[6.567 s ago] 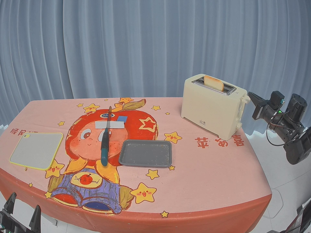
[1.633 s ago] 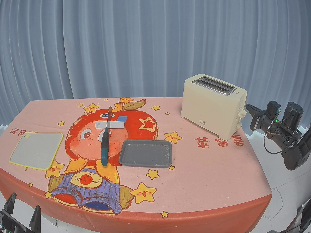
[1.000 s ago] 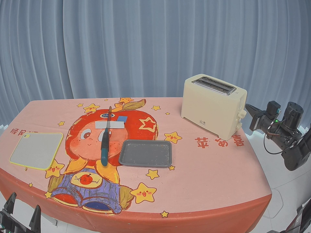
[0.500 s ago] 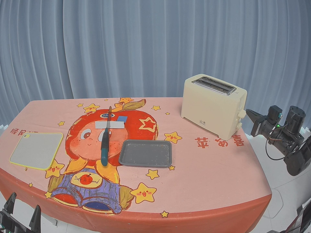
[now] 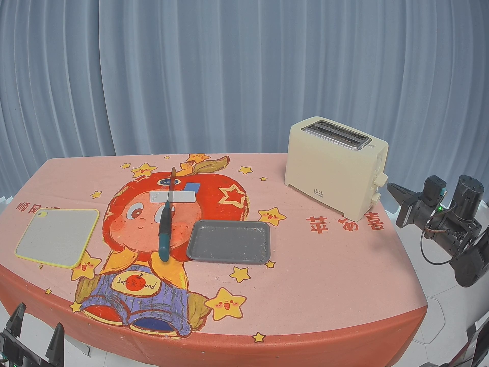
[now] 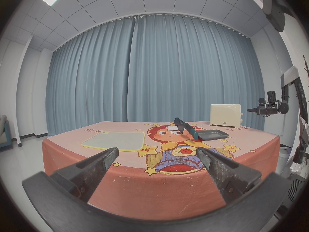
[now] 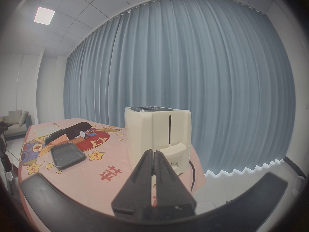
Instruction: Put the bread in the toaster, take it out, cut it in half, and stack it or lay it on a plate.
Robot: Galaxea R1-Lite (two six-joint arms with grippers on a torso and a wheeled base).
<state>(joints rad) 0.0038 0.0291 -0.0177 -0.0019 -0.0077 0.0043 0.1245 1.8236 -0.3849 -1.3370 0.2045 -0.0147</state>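
Toaster [image 5: 333,166], lever [image 7: 173,152] down, just ahead of my closed right claw [image 7: 153,152].
One toaster, one knife [image 5: 165,220], one grey plate [image 5: 229,241], one cutting board [image 5: 57,235], all beyond my wide-open left claw [image 6: 157,152]; red characters [image 5: 344,224] printed on the cloth [image 5: 316,281].

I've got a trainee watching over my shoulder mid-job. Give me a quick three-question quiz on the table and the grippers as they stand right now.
1. True or false: a slice of bread sticks up out of the toaster.
2. Which thing lies closest to the gray tray? A) cutting board B) knife C) toaster
3. Fill in: of the left gripper and the right gripper, the one with open jaws is the ____.

Key: 1 false; 2 B; 3 left.
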